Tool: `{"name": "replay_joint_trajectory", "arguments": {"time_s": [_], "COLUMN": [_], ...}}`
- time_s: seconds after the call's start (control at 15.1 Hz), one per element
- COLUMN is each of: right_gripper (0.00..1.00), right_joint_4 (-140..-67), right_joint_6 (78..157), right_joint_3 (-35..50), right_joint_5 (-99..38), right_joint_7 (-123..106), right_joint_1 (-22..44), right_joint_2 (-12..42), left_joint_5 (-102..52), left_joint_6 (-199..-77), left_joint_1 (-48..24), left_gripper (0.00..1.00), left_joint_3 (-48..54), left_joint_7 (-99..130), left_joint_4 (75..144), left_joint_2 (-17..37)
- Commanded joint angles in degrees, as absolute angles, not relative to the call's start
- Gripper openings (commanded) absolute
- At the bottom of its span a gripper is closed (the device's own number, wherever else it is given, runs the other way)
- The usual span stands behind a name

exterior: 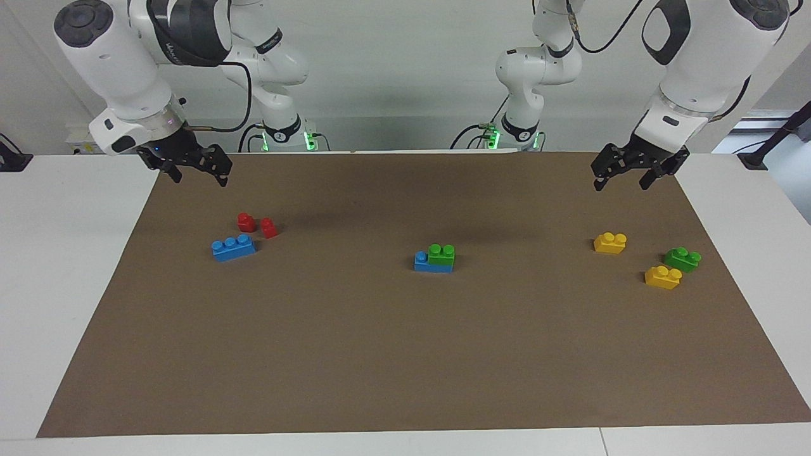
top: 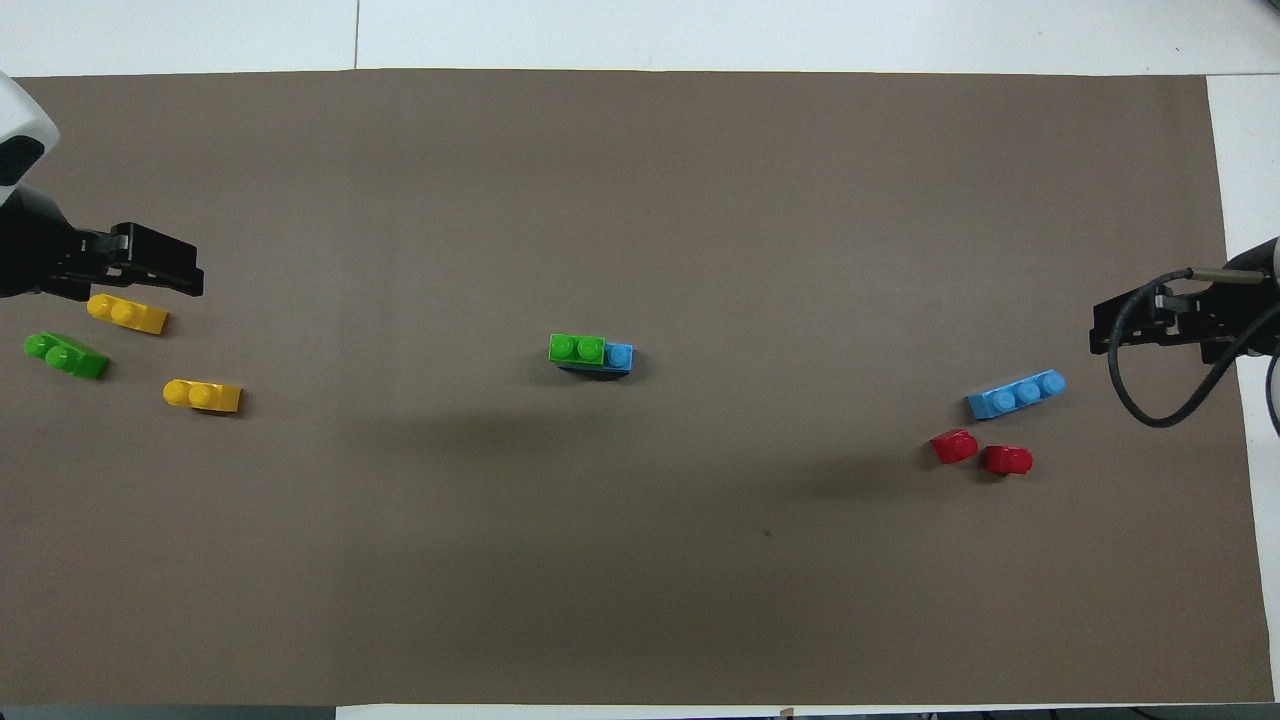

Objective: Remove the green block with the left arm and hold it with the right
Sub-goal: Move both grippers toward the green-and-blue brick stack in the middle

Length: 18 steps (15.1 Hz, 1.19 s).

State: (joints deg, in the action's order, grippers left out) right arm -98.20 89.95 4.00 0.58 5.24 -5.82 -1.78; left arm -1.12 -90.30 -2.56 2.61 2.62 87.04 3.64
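bright green block [exterior: 441, 253] on blue brick [exterior: 426, 263], plain brown mat [exterior: 405, 354]

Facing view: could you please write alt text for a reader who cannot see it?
A green block sits on a blue brick mid-mat. The left gripper and right gripper hang open over the mat's ends, above loose yellow, green, red and blue bricks.

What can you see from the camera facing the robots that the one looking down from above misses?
Only the facing view shows most of both arms, their bases with green lights, and the wall.

Both views show the bare strip of white table at the mat's edge farthest from the robots.

Both show the brown mat, the green block sitting on a blue block mid-mat, the loose blocks at either end, and the open left gripper and right gripper raised over the mat's ends.
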Motion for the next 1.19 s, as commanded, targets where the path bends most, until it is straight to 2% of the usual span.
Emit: {"name": "replay_joint_trajectory", "arguments": {"time_s": [0.0, 0.46, 0.93, 1.13], "right_gripper": [1.0, 1.0, 1.0, 1.0], "right_joint_4": [-99.2, -99.8, -103.7, -104.0], "right_joint_6": [90.4, 90.6, 99.1, 103.0], "right_joint_3": [4.7, 4.7, 5.1, 5.2], "right_joint_5": [0.8, 0.8, -4.2, -10.8], "right_joint_7": [6.2, 8.4, 37.8, 54.7], "right_joint_1": [-6.7, -6.4, -1.8, 1.4], "right_joint_2": [-2.2, -2.5, -1.6, 0.9], "left_joint_5": [-1.8, -1.8, -2.0, -2.1], "left_joint_6": [-90.9, -90.9, -90.5, -90.6], "left_joint_1": [-2.2, -2.0, -2.1, -3.0], "left_gripper": [1.0, 1.0, 1.0, 1.0], "left_joint_3": [2.8, 2.8, 2.9, 3.2], "left_joint_7": [1.8, 2.5, 3.4, 14.3], "left_joint_4": [87.8, 87.8, 88.0, 89.6], "left_joint_2": [2.5, 2.5, 2.4, 1.6]}}
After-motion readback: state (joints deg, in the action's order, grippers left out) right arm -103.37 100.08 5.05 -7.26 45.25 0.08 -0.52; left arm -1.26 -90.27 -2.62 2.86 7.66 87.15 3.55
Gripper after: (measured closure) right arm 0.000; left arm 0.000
